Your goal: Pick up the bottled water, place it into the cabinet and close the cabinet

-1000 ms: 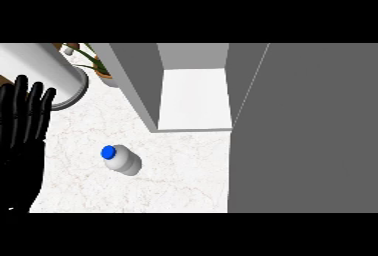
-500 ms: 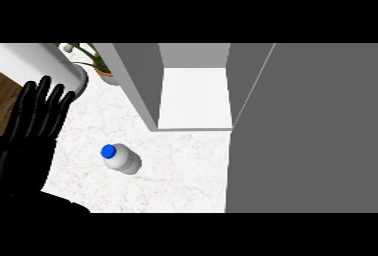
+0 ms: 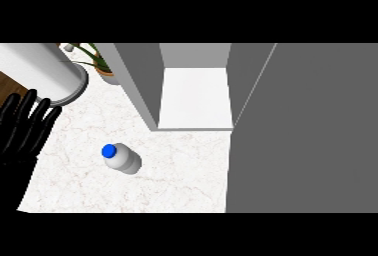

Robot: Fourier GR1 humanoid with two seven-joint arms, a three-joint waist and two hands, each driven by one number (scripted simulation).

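The left hand (image 3: 26, 130) shows at the left edge of the head view, black, its fingers straight and spread, pointing up toward the top of the view. It holds nothing and touches nothing that can be seen; its lower part runs off the left edge, so the forearm behind it is hidden. The right hand does not show.

The bottled water (image 3: 120, 158) stands on the white marble counter (image 3: 170, 175), its blue cap toward the upper left of its pale body, apart from the hand and to the right of it. It lies below and to the left of the cabinet (image 3: 193, 95), whose opening shows a bare white shelf between grey walls. A broad grey panel, likely the cabinet door (image 3: 303, 130), fills the right side of the view. A large white cylinder (image 3: 48, 70) sits at the upper left, with a potted plant (image 3: 102, 65) just beside it
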